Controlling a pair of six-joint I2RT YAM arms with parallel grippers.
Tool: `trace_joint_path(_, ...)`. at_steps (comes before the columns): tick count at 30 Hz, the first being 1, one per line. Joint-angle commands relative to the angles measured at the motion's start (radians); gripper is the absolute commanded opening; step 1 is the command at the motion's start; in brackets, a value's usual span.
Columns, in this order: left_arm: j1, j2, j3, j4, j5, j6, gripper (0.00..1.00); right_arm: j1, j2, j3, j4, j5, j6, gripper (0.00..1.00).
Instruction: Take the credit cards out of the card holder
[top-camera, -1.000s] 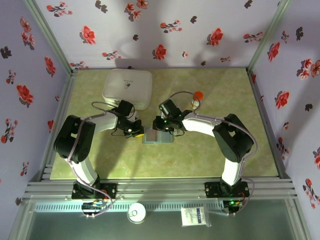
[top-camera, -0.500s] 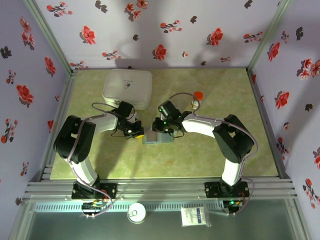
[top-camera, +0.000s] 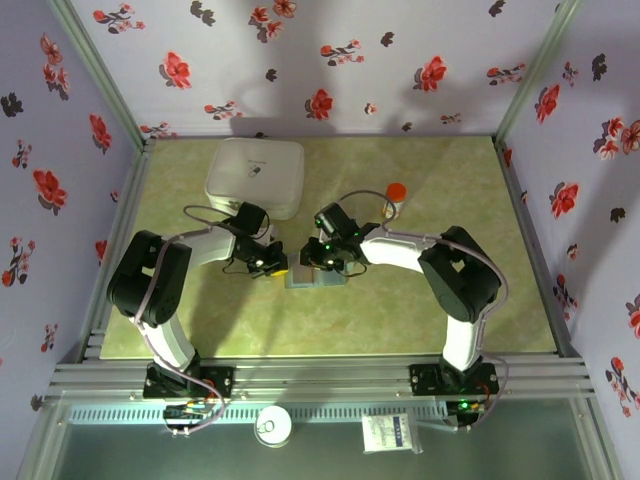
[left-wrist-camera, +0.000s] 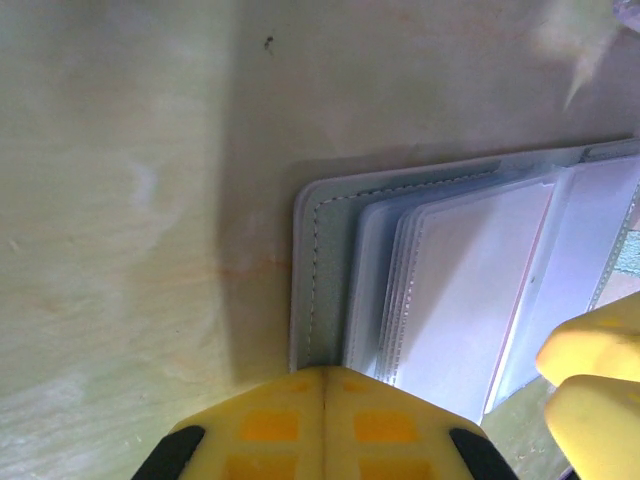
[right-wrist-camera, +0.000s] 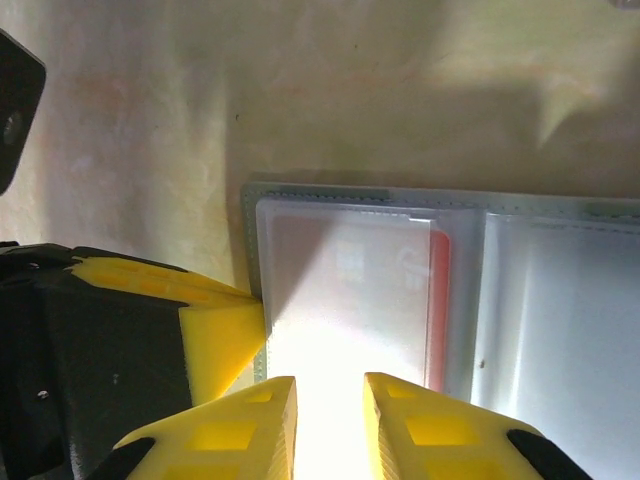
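Your card holder (top-camera: 316, 277) lies open mid-table between both grippers. Your left gripper (left-wrist-camera: 322, 385) is closed, its tips touching the holder's left edge. Your right gripper (right-wrist-camera: 330, 395), jaws slightly parted, hovers over the sleeved red-orange card (right-wrist-camera: 438, 300).

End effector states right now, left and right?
Left end effector: closed, tips at the edge of the card holder, nothing seen between them.
Right end effector: slightly open over a clear sleeve, gripping nothing visible.
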Motion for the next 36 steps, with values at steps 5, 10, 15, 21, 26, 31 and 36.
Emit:
trace_joint_path(5,-0.008,0.029,0.036,-0.066,-0.03,0.043,0.0,0.01,0.029,0.037,-0.028,-0.017,0.002,0.24)
trace_joint_path(10,-0.008,0.029,0.041,-0.077,-0.039,0.048,0.0,0.008,0.056,0.039,-0.043,-0.01,0.001,0.24)
trace_joint_path(15,-0.008,0.035,0.036,-0.078,-0.05,0.055,0.0,0.004,0.043,0.03,-0.086,0.044,-0.016,0.24)
trace_joint_path(21,-0.007,0.039,0.044,-0.098,-0.068,0.07,0.0,-0.025,0.005,-0.026,-0.051,0.037,-0.007,0.23)
trace_joint_path(26,-0.007,0.046,0.05,-0.1,-0.071,0.07,0.0,-0.042,-0.014,-0.081,0.002,0.012,0.004,0.23)
trace_joint_path(31,-0.003,0.039,0.054,-0.104,-0.072,0.066,0.0,-0.059,-0.014,-0.116,0.069,-0.018,0.027,0.23)
trace_joint_path(36,0.0,-0.008,0.085,-0.13,-0.08,0.062,0.0,-0.075,0.008,-0.146,0.165,-0.069,0.063,0.22)
